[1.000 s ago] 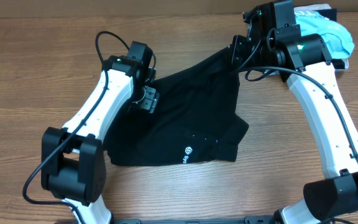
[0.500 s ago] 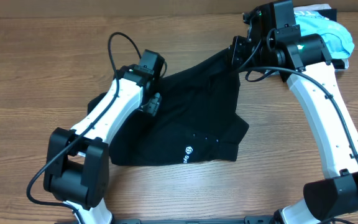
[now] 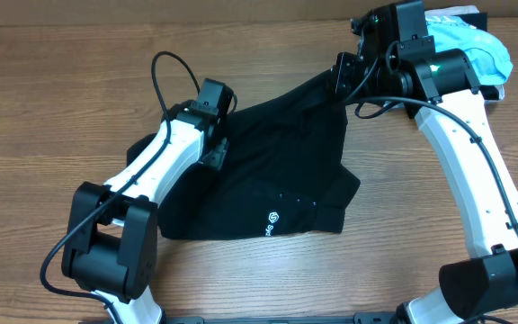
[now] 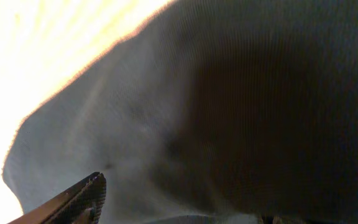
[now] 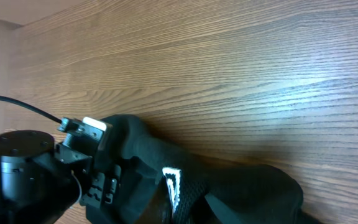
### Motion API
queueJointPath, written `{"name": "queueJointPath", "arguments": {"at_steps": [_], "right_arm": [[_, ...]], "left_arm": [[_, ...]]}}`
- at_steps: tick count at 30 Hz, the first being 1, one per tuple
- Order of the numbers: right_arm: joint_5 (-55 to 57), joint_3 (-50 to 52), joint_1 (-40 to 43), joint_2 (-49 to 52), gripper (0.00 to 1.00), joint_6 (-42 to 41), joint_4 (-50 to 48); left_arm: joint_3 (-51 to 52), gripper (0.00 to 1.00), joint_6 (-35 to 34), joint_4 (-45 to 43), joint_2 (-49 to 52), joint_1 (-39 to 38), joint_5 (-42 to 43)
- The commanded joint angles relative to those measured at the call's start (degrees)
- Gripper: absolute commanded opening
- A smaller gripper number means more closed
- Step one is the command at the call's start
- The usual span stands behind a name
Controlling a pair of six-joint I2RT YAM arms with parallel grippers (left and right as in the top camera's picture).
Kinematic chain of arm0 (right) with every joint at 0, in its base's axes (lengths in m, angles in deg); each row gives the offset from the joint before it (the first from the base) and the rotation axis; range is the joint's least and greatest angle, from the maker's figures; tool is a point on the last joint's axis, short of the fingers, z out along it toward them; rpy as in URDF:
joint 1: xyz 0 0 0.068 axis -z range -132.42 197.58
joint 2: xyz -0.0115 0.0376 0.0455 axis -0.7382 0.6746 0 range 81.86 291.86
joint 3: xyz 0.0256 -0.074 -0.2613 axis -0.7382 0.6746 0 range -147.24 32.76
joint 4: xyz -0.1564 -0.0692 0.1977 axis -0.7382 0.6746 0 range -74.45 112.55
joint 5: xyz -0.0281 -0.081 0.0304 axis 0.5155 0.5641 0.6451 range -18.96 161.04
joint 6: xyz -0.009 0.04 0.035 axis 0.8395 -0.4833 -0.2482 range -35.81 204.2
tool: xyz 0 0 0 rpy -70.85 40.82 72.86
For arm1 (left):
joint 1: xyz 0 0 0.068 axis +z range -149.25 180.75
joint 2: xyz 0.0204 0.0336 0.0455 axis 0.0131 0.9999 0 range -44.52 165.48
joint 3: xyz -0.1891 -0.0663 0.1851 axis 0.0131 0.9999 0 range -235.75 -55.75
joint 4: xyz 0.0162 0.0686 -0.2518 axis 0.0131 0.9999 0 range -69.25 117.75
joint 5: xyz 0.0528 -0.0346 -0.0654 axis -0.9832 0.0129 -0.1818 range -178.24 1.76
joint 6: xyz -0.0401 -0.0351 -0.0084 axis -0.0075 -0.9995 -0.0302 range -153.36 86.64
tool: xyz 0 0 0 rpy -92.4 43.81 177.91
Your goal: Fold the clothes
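We see the clothes (image 3: 281, 175), a limp black garment, spread on the wooden counter (image 3: 52, 81) between the two arms. Its lower part lies flat, with a small round white logo (image 3: 274, 217) near the bottom hem, while its upper right corner rises off the wood.

The right fingers (image 3: 340, 72) are pressed together on that raised corner, pinching the black cloth and holding it above the far side of the counter. From the right wrist we look down along the hanging fabric, which falls in soft folds to the wood. A small white patch (image 5: 173, 180) shows among those folds, perhaps the tag, though we cannot be sure from this angle.

The left fingers (image 4: 79, 198) sit low over the garment's upper left edge. In the left wrist view the dark fabric fills nearly everything, very close to the lens, with washed-out brightness at the top left. One finger shows far out in the lower left corner, so we read the pair as spread wide, clamping nothing that we can make out.

A light blue garment (image 3: 475, 45) lies bunched at the far right corner, behind the right arm (image 3: 475, 153), apart from the black one.
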Motion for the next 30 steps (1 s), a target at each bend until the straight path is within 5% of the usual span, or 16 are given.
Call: {"name": "queueJointPath", "arguments": {"at_steps": [1,9,17,24,27,30], "right_arm": [[-0.3,-1.0,0.5,-0.6,0.04,0.4,-0.4],[-0.3,-1.0,0.5,-0.6,0.04,0.4,0.0],[-0.3,-1.0,0.5,-0.6,0.04,0.4,0.5],[-0.3,-1.0,0.5,-0.6,0.04,0.4,1.3],[0.0,-1.0,0.5,-0.6,0.04,0.6,1.7],[0.3,-1.0,0.5,-0.6,0.04,0.8,2.1]], "left_arm": [[2.0,0.76,-1.8,-0.2,0.4,0.7,-0.8],[2.4,0.75,-9.5,-0.5,0.4,6.8,-0.8],[2.3,0.56,-9.8,-0.4,0.4,13.5,-0.4],[2.3,0.54,-9.8,-3.0,0.4,15.3,-0.6],[1.5,0.41,-8.5,-4.4,0.4,15.7,-0.8],[-1.3,0.13,-8.3,-3.7,0.4,16.4,-0.8]]}}
